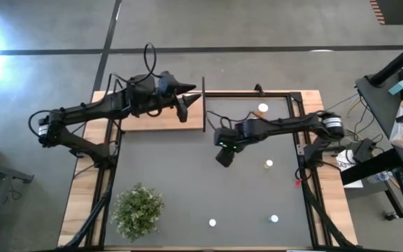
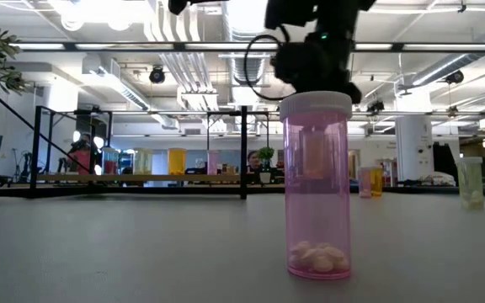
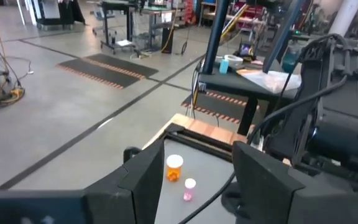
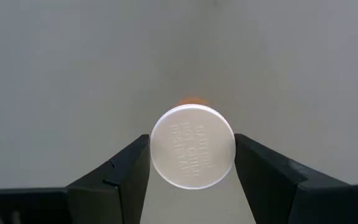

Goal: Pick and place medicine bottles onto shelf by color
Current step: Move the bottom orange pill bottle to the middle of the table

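My right gripper [image 1: 224, 155] hangs over the middle of the table, shut on an orange medicine bottle whose white cap [image 4: 192, 146] fills the gap between its fingers. My left gripper [image 3: 194, 155] is open and holds nothing; it is raised at the right end of the light-wood shelf [image 1: 161, 120]. Past its fingers stand an orange bottle [image 3: 174, 167] and a small pink one [image 3: 189, 186]. Loose bottles stand on the table: [image 1: 263, 108], [image 1: 269, 164], [image 1: 212, 222]. A pink bottle [image 2: 317, 185] stands on its base close to the low camera. Several bottles stand on the shelf [image 2: 141, 178]. My right gripper pinches the bottle's white cap between its two fingers, one on each opposite side of the rim [image 4: 156, 155]. The fingers come from above, pointing steeply down. The bottle stays upright with its cap up and its orange body [image 4: 191, 101] below. I cannot tell if its base is off the table.
A green bushy plant [image 1: 138, 206] stands at the near left corner. Thin black rods [image 2: 242, 151] rise at the shelf's edges. A black frame rail [image 1: 257, 93] runs along the table's far edge. More bottles [image 2: 369, 181] [image 2: 470, 181] stand toward the right.
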### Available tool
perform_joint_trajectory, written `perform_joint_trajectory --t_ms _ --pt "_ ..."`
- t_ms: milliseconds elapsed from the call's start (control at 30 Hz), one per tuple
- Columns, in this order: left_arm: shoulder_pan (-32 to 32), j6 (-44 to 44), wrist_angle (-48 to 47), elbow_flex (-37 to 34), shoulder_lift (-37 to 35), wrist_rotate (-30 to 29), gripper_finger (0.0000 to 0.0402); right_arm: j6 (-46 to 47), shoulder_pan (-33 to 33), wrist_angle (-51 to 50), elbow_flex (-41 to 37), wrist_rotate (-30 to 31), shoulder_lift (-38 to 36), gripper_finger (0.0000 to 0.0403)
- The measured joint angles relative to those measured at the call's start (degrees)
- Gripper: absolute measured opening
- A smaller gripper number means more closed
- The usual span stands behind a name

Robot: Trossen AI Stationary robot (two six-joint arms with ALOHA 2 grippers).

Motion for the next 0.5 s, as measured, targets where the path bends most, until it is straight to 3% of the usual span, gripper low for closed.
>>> perform_joint_trajectory --t_ms 500 --pt "0.11 0.37 -6.1 0.0 -3.07 0.0 0.0174 -0.73 -2.35 -2.28 15.36 -1.98 13.51 0.0206"
